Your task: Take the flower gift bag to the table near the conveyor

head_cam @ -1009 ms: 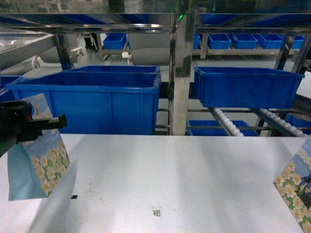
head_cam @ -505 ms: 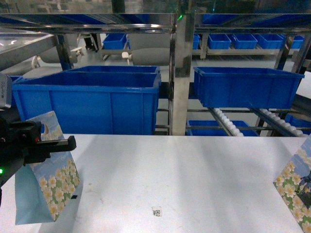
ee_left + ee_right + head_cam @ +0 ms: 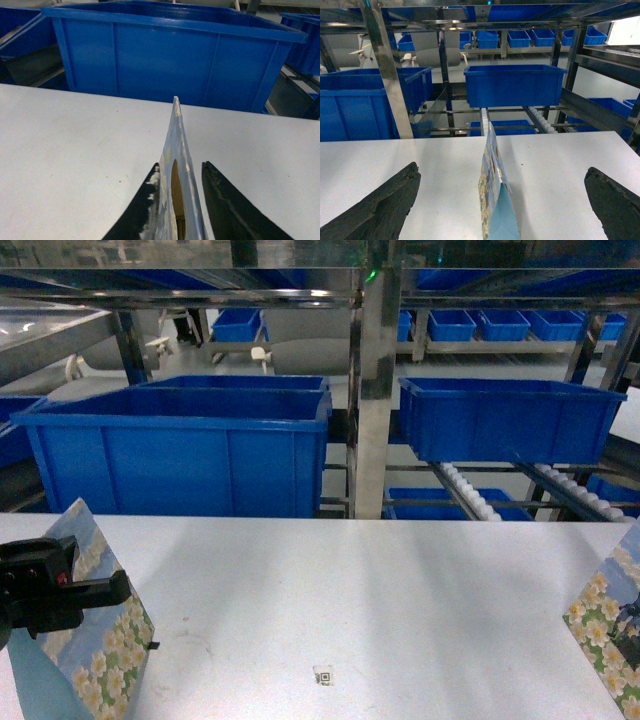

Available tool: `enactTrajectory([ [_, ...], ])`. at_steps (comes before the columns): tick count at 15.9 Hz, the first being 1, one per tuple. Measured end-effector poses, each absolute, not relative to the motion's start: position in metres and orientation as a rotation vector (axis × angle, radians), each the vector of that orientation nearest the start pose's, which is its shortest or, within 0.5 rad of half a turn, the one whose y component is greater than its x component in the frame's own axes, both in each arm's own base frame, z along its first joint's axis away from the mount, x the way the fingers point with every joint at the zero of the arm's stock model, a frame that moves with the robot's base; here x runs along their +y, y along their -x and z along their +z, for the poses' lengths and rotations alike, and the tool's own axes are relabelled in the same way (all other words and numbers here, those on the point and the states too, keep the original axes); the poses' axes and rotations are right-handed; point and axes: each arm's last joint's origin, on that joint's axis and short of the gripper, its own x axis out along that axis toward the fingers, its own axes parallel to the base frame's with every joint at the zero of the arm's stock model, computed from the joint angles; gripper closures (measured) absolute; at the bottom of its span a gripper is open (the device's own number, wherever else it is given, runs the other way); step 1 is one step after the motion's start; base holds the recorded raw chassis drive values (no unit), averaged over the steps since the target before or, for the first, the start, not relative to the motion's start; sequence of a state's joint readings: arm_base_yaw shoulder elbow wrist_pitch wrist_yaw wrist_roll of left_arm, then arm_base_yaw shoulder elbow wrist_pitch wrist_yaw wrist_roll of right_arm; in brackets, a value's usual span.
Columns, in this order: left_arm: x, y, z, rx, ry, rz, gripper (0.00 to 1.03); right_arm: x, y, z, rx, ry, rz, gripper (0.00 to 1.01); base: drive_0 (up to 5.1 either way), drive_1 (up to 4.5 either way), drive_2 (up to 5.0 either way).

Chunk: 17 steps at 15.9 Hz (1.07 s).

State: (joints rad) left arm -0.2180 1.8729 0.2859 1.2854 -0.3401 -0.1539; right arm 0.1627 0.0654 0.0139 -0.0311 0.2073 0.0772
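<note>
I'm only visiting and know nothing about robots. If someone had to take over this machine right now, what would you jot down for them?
Left gripper: closed on the top edge of a flower gift bag, low over the left of the white table; whether the base touches it is unclear.
Right gripper: wide open, a second flower gift bag upright between its fingers, standing free on the table's right side.
Conveyor rollers sit just behind the table, under the blue bins.
Left: confirm the left bag is down, release, withdraw.

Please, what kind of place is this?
Probably a warehouse or factory logistics area: steel racking holds many blue plastic bins, sloping roller tracks run under them, and a white worktable stands in front.
</note>
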Motion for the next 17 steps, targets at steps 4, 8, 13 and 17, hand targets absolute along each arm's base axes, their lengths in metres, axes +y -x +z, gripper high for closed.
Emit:
enactTrajectory([
  [4,-0.052,-0.221,0.090,0.265,0.068,0.084,0.36,0.010,-0.100,0.160,0.079,-0.062,-0.048,0.03,0.0,0.00,0.0],
  [8,-0.060,-0.213,0.125,0.107,0.116,0.032,0.05,0.010,-0.100,0.160,0.079,-0.062,-0.048,0.03,0.0,0.00,0.0],
  [13,-0.055,-0.189,0.165,-0.059,0.111,-0.013,0.05,0.010,-0.100,0.160,0.079,-0.062,-0.048,0.03,0.0,0.00,0.0],
  [17,-0.037,-0.159,0.162,0.027,0.055,0.008,0.05,0.010,-0.100,0.160,0.079,-0.062,-0.048,0.03,0.0,0.00,0.0],
])
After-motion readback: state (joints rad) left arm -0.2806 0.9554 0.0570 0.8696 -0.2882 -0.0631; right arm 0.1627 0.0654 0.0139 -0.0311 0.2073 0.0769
